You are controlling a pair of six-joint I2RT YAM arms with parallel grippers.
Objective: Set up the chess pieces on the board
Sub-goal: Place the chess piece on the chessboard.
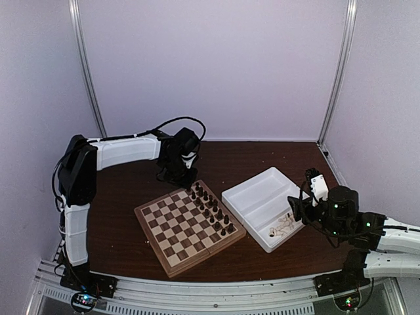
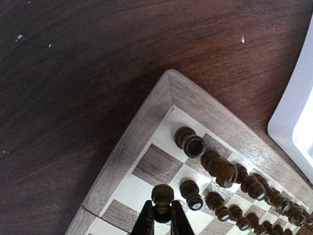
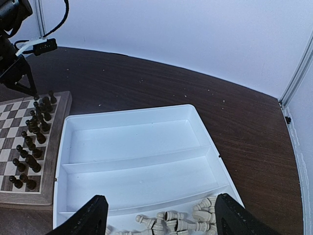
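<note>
The board lies at mid-table, with dark chess pieces standing in two rows along its right side. My left gripper hangs over the board's far corner. In the left wrist view it is shut on a dark pawn over a light square beside the other dark pieces. Whether the pawn touches the board I cannot tell. My right gripper stands open above pale chess pieces heaped in the near compartment of the white tray, holding nothing.
The white three-compartment tray sits right of the board, its far compartment bare and pale pieces in its near end. Dark wooden tabletop runs behind, closed in by white walls. The left arm's cable shows in the right wrist view.
</note>
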